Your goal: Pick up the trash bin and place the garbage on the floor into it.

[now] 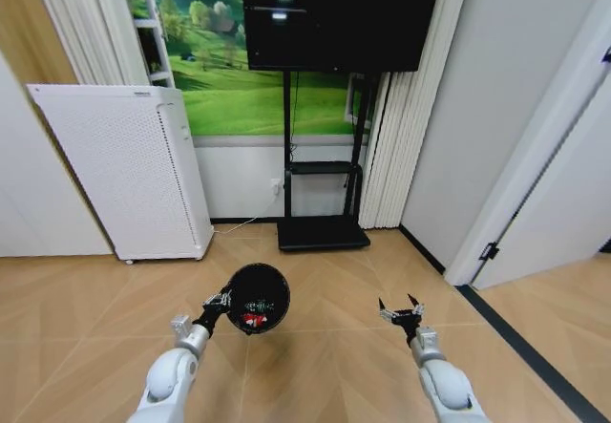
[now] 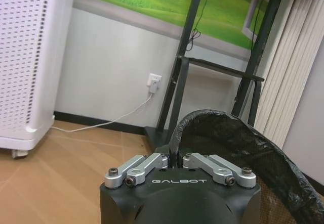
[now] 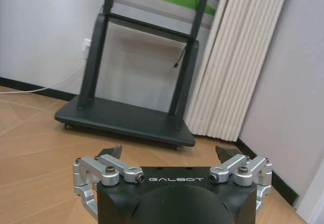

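Observation:
The black round trash bin (image 1: 258, 298) hangs above the wooden floor, held at its rim by my left gripper (image 1: 222, 301), which is shut on it. Inside the bin lie pieces of garbage (image 1: 254, 318), red-and-white with a bit of green. In the left wrist view the bin (image 2: 238, 148), lined with a black bag, sits right in front of the closed fingers (image 2: 152, 164). My right gripper (image 1: 401, 310) hovers open over the floor to the right, holding nothing, with its fingers (image 3: 112, 153) spread wide in the right wrist view.
A white perforated appliance (image 1: 129, 170) stands against the wall at the left. The black TV stand (image 1: 322, 232) with its flat base is straight ahead, under a dark screen. Pleated curtains (image 1: 401, 137) and a door frame (image 1: 535, 184) are at the right. Bare wooden floor lies around both arms.

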### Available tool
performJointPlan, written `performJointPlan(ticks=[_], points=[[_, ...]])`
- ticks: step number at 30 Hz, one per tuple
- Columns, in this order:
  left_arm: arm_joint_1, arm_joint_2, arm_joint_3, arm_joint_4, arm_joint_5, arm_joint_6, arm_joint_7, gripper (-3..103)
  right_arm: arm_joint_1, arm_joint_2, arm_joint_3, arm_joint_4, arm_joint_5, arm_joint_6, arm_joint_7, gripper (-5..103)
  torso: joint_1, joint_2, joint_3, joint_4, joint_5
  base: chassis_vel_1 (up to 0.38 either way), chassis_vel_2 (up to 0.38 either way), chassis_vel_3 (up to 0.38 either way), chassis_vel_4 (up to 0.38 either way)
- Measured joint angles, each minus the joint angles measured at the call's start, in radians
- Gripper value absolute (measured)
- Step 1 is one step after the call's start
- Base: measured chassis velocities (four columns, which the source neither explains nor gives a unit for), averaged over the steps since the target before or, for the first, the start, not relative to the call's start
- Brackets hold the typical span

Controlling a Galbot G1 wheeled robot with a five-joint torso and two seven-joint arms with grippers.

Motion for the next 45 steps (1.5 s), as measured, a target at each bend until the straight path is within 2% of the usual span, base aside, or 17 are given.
performJointPlan(ticks=[8, 18, 33, 42, 45], points=[[0.011, 0.0, -0.018, -0.004, -0.004, -0.002, 0.008, 7, -0.003, 0.007, -0.001, -0.003, -0.016, 0.031, -0.023, 100, 0.001, 0.0, 0.0, 0.0, 0.0005, 0.128, 0.195, -0.147, -0.169], [0.027, -0.01, -0.026, -0.016, -0.004, -0.004, 0.014, 7, -0.011, -0.001, 0.002, 0.0, -0.016, 0.03, -0.028, 100, 0.0, 0.0, 0.0, -0.0008, 0.0005, -0.026, -0.008, 0.03, -0.001], [0.027, -0.02, -0.02, -0.02, 0.007, -0.004, 0.005, 7, -0.016, -0.017, 0.005, -0.03, -0.007, 0.066, -0.029, 100, 0.0, 0.0, 0.0, -0.0004, 0.0005, 0.093, 0.097, -0.09, -0.101], [0.032, -0.027, -0.016, -0.031, 0.013, -0.001, -0.01, 7, -0.02, -0.023, 0.013, -0.052, 0.01, 0.102, -0.068, 100, 0.0, 0.0, 0.0, -0.0002, 0.0004, 0.153, 0.151, -0.15, -0.153], [0.048, -0.044, -0.02, -0.044, 0.028, 0.0, -0.057, 7, -0.021, -0.022, 0.014, -0.06, 0.013, 0.115, -0.071, 100, 0.0, 0.0, 0.0, 0.0, 0.0006, 0.019, 0.028, -0.028, -0.016]])
